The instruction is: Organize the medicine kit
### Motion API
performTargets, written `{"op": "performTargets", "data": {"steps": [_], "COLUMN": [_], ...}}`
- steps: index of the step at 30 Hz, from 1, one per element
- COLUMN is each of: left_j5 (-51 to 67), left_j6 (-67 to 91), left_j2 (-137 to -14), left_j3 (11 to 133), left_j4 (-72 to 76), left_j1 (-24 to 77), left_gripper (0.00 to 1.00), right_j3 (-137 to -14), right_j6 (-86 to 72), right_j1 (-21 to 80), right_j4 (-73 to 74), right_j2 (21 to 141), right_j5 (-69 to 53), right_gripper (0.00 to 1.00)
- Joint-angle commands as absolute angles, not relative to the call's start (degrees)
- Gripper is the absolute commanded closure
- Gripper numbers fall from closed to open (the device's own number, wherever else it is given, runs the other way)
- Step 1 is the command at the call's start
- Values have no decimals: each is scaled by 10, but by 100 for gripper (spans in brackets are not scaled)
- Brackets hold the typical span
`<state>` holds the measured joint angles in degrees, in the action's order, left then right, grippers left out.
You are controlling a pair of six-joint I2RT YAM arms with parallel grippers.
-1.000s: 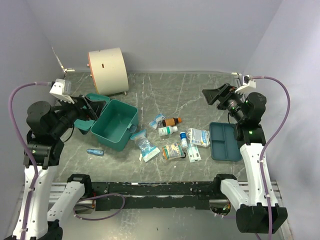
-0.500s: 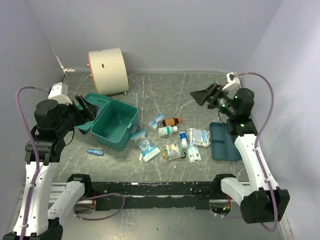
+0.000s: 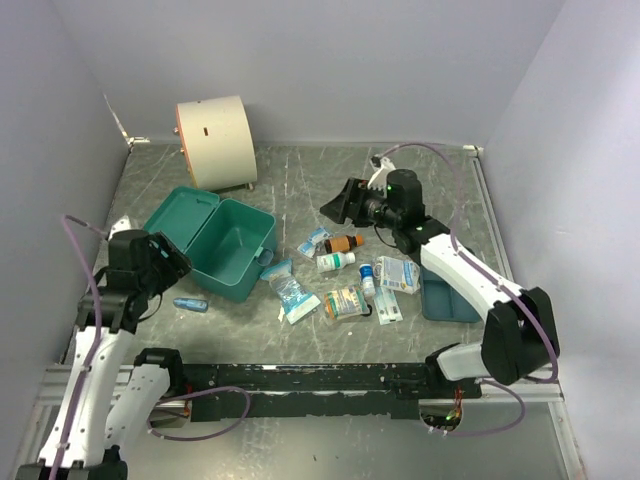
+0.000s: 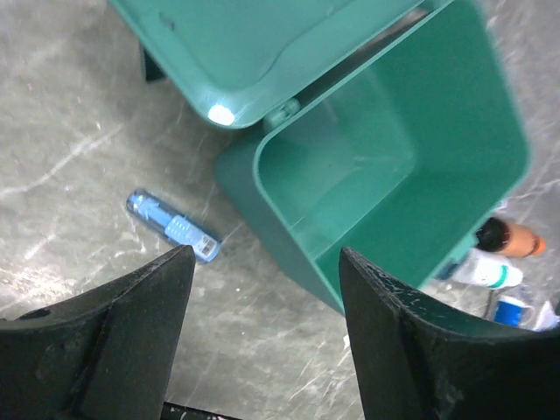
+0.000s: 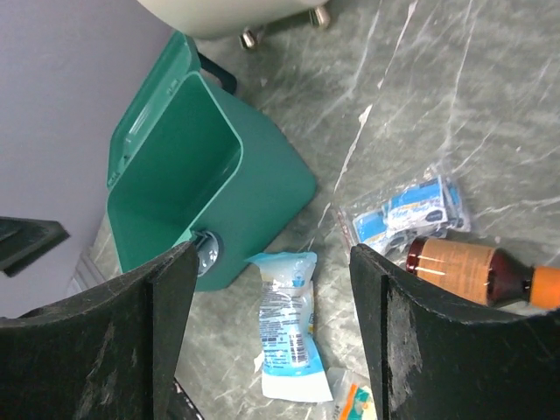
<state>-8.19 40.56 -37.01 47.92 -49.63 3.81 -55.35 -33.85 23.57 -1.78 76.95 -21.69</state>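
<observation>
Kit (image 3: 228,247) is seen on the left half of the table (image 3: 400,180), in front of the drum (image 3: 213,140), with its lid (image 3: 181,214) thrown back to the left and its inside bare. A blue tube (image 3: 190,304) is laid on the table just beside the kit's near-left wall, not touching it. To the right of the kit a loose cluster is spread: a brown bottle (image 3: 345,243), a white bottle (image 3: 336,262), a clear bag (image 3: 292,290) of blue-and-white packets, and a small box (image 3: 398,274). A tray (image 3: 447,292) is set at the right end of the cluster, partly covered by the right arm. The left gripper (image 4: 262,262) is held near the kit's left side, its fingers (image 4: 114,332) spread wide with nothing between them. The right gripper (image 5: 273,254) is held above the table behind the brown bottle, to the right of the kit, likewise parted, and nothing is gripped.
</observation>
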Motion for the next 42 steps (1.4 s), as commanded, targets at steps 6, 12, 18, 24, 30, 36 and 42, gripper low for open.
{"op": "performTargets", "data": {"steps": [6,12,18,24,30,36,42], "left_j5": [-49,-78,-84,-41,-35,-67,-64], "left_j6": [464,447,429,382,366,385,387], "left_j2": [-418,-460,-487,-526,-549,-541,-532], "left_j3": [369,343,358,390,404,411,419], "left_j4": [-316,-267,-277,-296,-305,-329,-342], "left_j1": [33,33,33,33,33,33,33], "left_gripper": [31,40,48,53,61,55,38], "right_j3": [-546,-546,-553,-565,-549,-468,-437], "right_j6": [-370,-359,-352,-334,-393,-563,-744], "right_j1": [262,262,262,262,263,327,363], "right_j4": [-54,-35,-22,43,110,56,31], "right_j2": [803,810,819,832,835,801,851], "right_j5": [-185,-172,-162,-118,-37,63,87], "right_gripper": [30,30,30,31,35,36,37]}}
